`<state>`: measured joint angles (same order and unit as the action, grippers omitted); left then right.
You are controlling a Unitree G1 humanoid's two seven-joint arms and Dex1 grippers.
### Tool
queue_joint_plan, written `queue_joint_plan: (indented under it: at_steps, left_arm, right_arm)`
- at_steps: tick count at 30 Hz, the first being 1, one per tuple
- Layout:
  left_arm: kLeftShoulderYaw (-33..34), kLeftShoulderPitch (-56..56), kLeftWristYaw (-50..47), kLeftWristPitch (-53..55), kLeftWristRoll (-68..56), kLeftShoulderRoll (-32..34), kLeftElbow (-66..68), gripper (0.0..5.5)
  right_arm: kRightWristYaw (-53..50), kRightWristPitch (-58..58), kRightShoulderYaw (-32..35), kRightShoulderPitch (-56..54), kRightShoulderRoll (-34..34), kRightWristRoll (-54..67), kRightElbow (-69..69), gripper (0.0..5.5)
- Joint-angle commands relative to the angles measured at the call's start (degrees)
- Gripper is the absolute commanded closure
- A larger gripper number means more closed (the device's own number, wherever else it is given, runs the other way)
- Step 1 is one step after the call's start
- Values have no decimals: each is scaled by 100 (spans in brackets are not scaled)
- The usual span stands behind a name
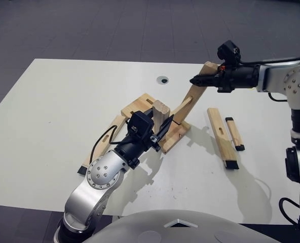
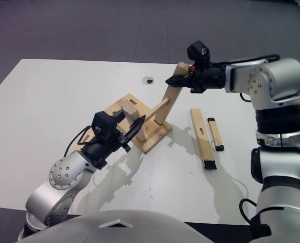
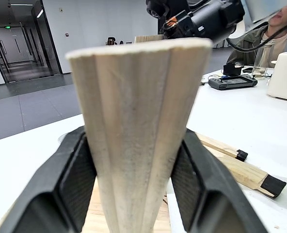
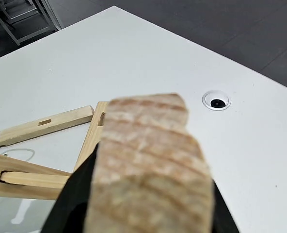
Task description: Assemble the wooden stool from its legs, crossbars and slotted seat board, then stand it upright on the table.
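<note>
On the white table [image 1: 48, 126] the seat board [image 1: 141, 103] lies flat. Your left gripper [image 1: 161, 130] pinches a short wooden piece [image 1: 160, 110] standing upright on it. Your right gripper [image 1: 194, 80] clamps the tilted leg [image 1: 189, 103] near its top. A loose leg [image 1: 221, 136] and a crossbar [image 1: 234, 134] lie beside them.

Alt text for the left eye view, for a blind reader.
The right end effector grips the top of a tilted leg rising from the seat board on a table; the left end effector holds a wooden piece upright.

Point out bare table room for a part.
Bare: left side of the table, from its edge to the leg lying left of the seat board; also the near strip before the loose leg and crossbar. Crowded: around the seat board and its tilted leg.
</note>
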<state>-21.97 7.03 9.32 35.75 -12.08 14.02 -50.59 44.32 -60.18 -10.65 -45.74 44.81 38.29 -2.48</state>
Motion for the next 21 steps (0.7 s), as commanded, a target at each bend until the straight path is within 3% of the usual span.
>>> queue_joint_plan:
  at_steps: [1,5,9,12,13,21]
  left_arm:
    - [45,137,77,288,-157,11,199,346]
    - [96,39,189,294,-176,37,285,346]
    - [226,-55,382,286,-239,128,365,346]
    - [329,-247,550,262,-281,193,505,346]
    - [375,-316,617,255,-300,221,549,346]
    - [805,-850,1204,152,-541,508,935,346]
  right_arm:
    - [-190,-966,-599,330,217,-513,-210,437]
    - [-178,-1429,-927,707,468,-520,144,437]
    - [-458,-1422,-464,915,328,-476,206,437]
    - [-684,-1375,292,878,-104,-244,89,437]
    - [-714,-1388,557,866,-237,-125,92,401]
    - [-1489,-1915,3066,434,-1393,964,-20,286]
